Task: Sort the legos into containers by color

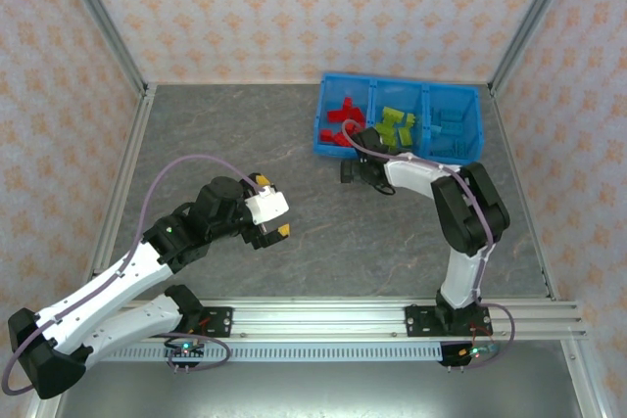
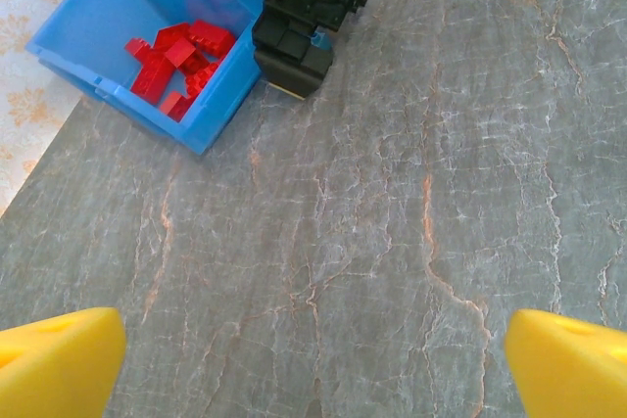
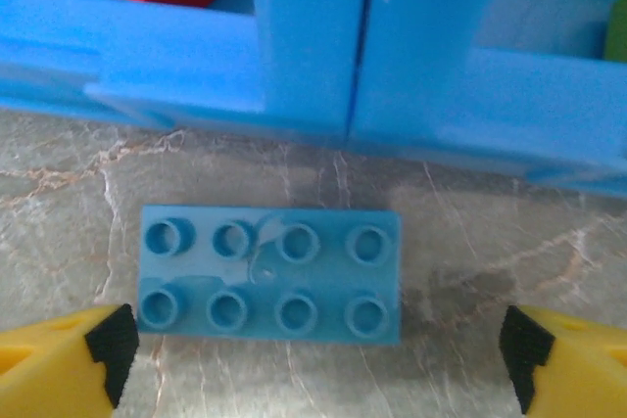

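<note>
Right wrist: the right fingers (image 3: 61, 367), spread apart and empty, flank the blue brick (image 3: 269, 276); closing off-centre may jam it against the bin (image 3: 313, 66) just ahead.

A dark grey counter (image 1: 294, 203) with pale marble-like veins fills the middle of the top view. Close up, the veins look whitish and faintly rust-coloured. Walls (image 1: 313, 7) papered in cream with a repeating orange floral motif close it in at the back, left and right. Silver metal posts (image 1: 104, 22) slant up in the upper left and upper right corners. A ribbed aluminium rail (image 1: 323, 318) crosses the bottom of the frame. The light is soft and even.
</note>
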